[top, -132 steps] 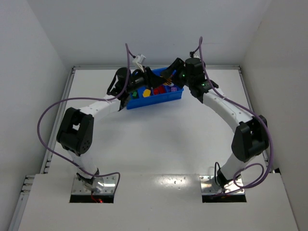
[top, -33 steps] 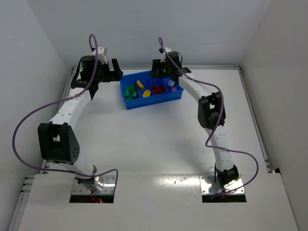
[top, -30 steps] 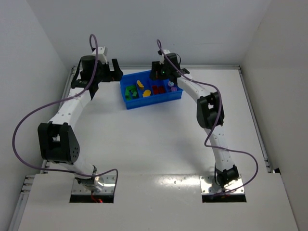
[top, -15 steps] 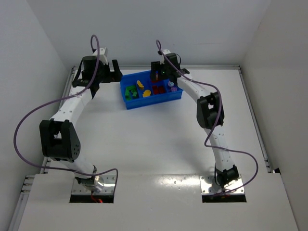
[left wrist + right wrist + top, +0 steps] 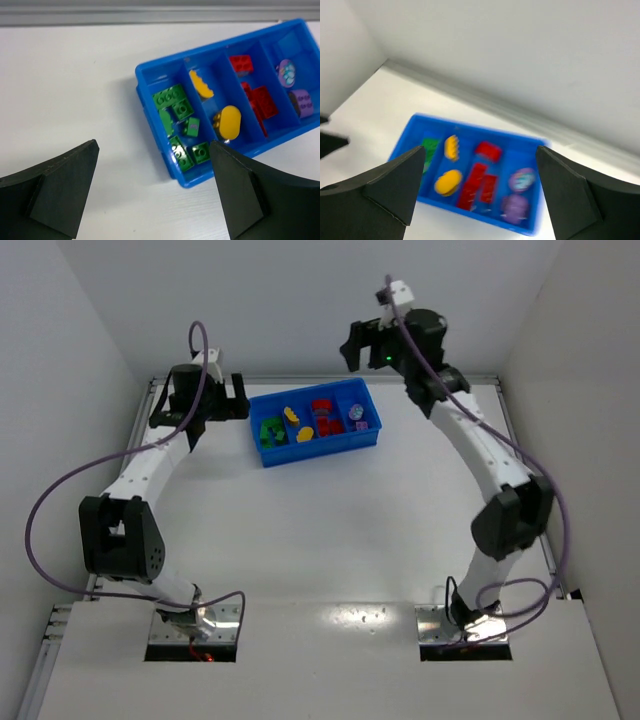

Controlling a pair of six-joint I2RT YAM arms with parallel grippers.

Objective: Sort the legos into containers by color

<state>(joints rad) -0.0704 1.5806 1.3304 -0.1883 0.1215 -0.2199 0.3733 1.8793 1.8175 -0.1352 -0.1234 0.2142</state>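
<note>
- Since half a second ago the right tool (image 5: 481, 151) has lifted off the tray's far edge and swung up and to the right; the left arm has barely shifted.
- Right tool: fingers spread wide, nothing between them, hanging high over the far wall of the blue tray (image 5: 322, 448).
- Left tool (image 5: 153, 150): also spread and carrying nothing, well above the table and just beside the tray's left short end, so it is the nearer of the two.
- From the left tool the tray lies to the right. Its long axis runs left to right across the tabletop (image 5: 330, 530), a little tilted.
- Legos, all inside the tray: green bricks (image 5: 176, 104) in the leftmost compartment, yellow pieces (image 5: 228, 120) next, red bricks (image 5: 261, 100) third, purple pieces (image 5: 301, 102) at the right end.
- The left wrist view shows each brick sharply, one colour per compartment. The right wrist view is blurred and gives only colour patches. The top view alone shows both arms standing clear of the tray.
- No brick shows outside the tray, so sorting looks finished.
</note>
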